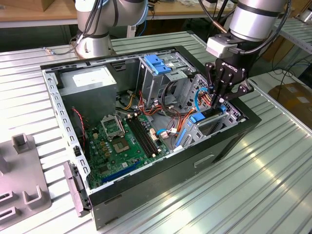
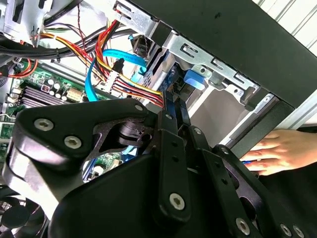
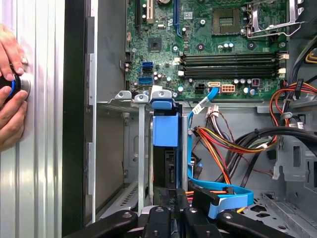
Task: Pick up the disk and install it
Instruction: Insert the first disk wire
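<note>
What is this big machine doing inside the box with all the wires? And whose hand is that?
The box is an open computer case lying on a metal table. The grey robot arm has a black gripper reaching into it. One picture looks from off to the side; two come from cameras riding on the arm's wrist. The gripper is at the disk, a drive in a blue frame, sitting in its metal slot. A person's hand rests outside the case. Inside are a green circuit board and coloured wires.
</note>
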Controlling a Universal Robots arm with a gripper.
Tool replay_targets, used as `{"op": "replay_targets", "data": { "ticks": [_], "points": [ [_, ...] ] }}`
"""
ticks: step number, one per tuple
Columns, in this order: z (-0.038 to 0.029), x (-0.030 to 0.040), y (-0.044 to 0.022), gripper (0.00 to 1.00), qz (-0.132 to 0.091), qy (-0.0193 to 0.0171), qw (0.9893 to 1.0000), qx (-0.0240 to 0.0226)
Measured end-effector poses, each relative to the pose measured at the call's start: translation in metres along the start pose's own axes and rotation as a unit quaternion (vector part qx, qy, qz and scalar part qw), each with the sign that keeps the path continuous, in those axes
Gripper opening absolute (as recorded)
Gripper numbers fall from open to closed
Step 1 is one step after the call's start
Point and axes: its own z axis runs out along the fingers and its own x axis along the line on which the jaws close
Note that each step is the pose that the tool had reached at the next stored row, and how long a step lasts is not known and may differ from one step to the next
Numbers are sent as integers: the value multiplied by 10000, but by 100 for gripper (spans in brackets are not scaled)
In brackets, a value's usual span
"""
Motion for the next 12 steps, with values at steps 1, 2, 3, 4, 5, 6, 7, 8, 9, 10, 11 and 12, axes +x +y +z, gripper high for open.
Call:
{"op": "replay_targets", "data": {
  "ticks": [1, 2, 3, 4, 5, 6, 7, 8, 9, 10, 11, 12],
  "points": [
    [2, 0, 0, 16, 0, -2, 10000, 0],
    [2, 0, 0, 16, 0, -4, 10000, 0],
    [-1, 0, 0, 16, 0, -5, 10000, 0],
    [-7, 1, 0, 16, 0, -5, 10000, 0],
    [-12, 2, 0, 16, 0, -5, 10000, 0],
    [-16, 2, 0, 16, 0, -4, 10000, 0],
    [-17, 3, 0, 16, 0, -3, 10000, 0],
    [-17, 3, 0, 16, 0, -3, 10000, 0],
    [-17, 2, 0, 16, 0, -3, 10000, 0],
    [-17, 2, -1, 16, 0, -3, 10000, 0],
    [-18, 2, -4, 16, 0, -3, 10000, 0],
    [-17, 3, -5, 16, 0, -3, 10000, 0]
  ]
}}
